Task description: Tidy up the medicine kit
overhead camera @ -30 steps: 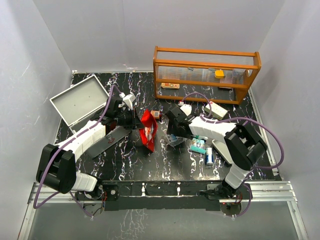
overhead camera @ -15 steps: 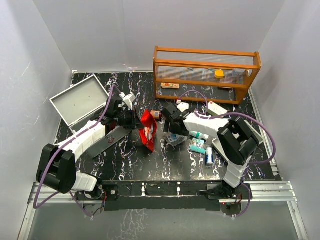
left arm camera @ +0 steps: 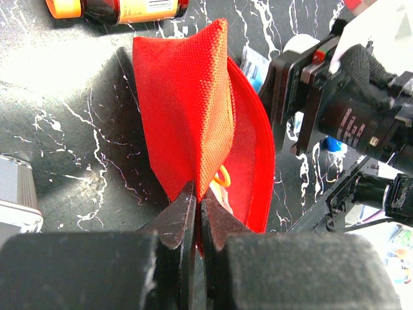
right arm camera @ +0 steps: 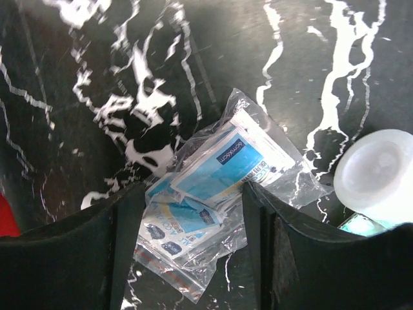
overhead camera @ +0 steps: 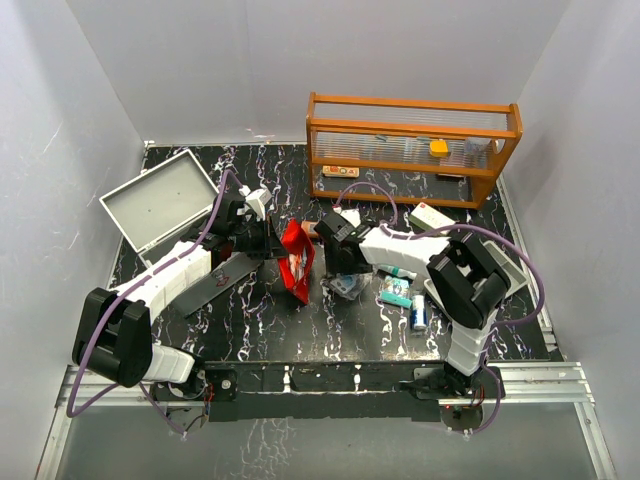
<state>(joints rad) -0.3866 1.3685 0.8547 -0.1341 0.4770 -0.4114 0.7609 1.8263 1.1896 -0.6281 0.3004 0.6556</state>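
1 clear bag of sachets [right arm camera: 226,161], 1 red pouch [left arm camera: 187,110]. My R gripper [right arm camera: 192,192] is open fairly wide, fingers either side of the bag, which lies flat on the table [overhead camera: 260,320] betw. them; can't tell if they touch it. My L gripper [left arm camera: 197,194] is pinched tight on the pouch's near edge, and the pouch stands upright w/ its mouth gaping. Just beyond lies 1 orange-capped bottle [left arm camera: 110,8]. Far back is 1 orange shelf [overhead camera: 412,150].

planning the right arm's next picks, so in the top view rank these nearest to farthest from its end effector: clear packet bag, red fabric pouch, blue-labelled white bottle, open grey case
1. Clear plastic bag of packets: directly under the right end effector.
2. Red fabric pouch: just left.
3. Blue-labelled white bottle: front right.
4. Open grey case: far back left.
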